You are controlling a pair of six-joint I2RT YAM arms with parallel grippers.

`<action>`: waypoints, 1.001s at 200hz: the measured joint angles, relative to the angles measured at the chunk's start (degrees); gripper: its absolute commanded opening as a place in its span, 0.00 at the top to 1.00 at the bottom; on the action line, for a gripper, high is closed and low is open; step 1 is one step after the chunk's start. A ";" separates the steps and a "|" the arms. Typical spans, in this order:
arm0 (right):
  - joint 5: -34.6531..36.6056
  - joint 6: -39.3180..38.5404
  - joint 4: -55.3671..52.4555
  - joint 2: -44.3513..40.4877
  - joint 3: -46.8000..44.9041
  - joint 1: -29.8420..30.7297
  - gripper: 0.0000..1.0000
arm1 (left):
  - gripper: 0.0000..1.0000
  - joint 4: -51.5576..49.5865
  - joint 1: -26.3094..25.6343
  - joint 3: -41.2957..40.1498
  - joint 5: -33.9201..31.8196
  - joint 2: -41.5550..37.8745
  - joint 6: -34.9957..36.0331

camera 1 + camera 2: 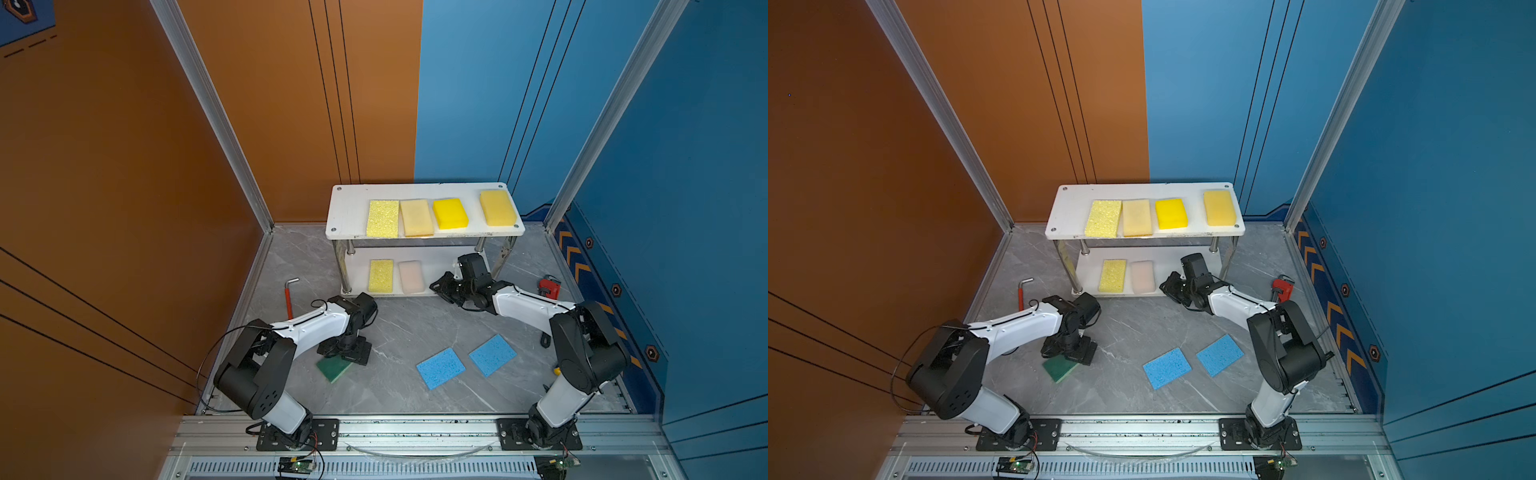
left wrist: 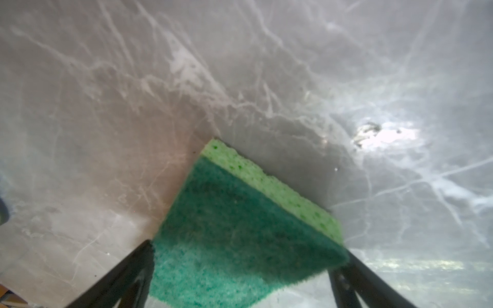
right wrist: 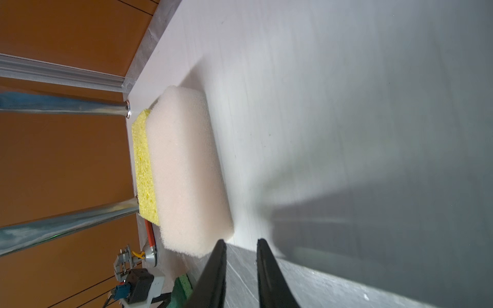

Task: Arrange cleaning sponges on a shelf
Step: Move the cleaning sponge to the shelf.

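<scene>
A: Left side first?
B: Red-handled hex key (image 1: 291, 293) lies flat on the grey desk (image 1: 407, 328), left of the shelf (image 1: 349, 208). Nearer than that, the left end effector (image 2: 248, 249) points down with jaws spread wide, one finger on each side of the green sponge (image 1: 334, 368). That sponge lies flat on the desk, dark scrub side up. Can't tell if the fingers touch it.
A: Shelf contents?
B: It's far, in the middle. Top board, left to right: porous yellow sponge (image 1: 382, 219) touching a pale tan sponge (image 1: 417, 217), then a bright yellow sponge (image 1: 450, 213) just beside that. The golden yellow sponge (image 1: 498, 208) sits apart at the right end. Lower board: second porous yellow sponge (image 1: 381, 276) at left, pinkish sponge (image 1: 411, 277) just beside it.
A: Right arm?
B: Right end effector (image 3: 241, 241) is at the near edge of the lower board, just right of the pinkish sponge. Jaws are narrow, a slim gap, nothing between them.
A: Rest of the desk?
B: Left blue sponge (image 1: 440, 368) and right blue sponge (image 1: 493, 355) lie flat, near and right of centre, close together but apart. Red pipe wrench (image 1: 549, 286) is at far right by the wall.
</scene>
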 measured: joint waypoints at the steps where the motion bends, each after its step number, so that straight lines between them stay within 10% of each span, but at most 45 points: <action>1: -0.04 0.02 0.02 0.22 0.15 -0.02 0.80 | 0.04 0.00 0.00 -0.02 0.02 0.00 0.00; 200: -2.97 3.08 8.37 12.15 9.53 2.47 0.82 | 0.09 -0.11 0.13 0.15 1.01 0.44 -0.22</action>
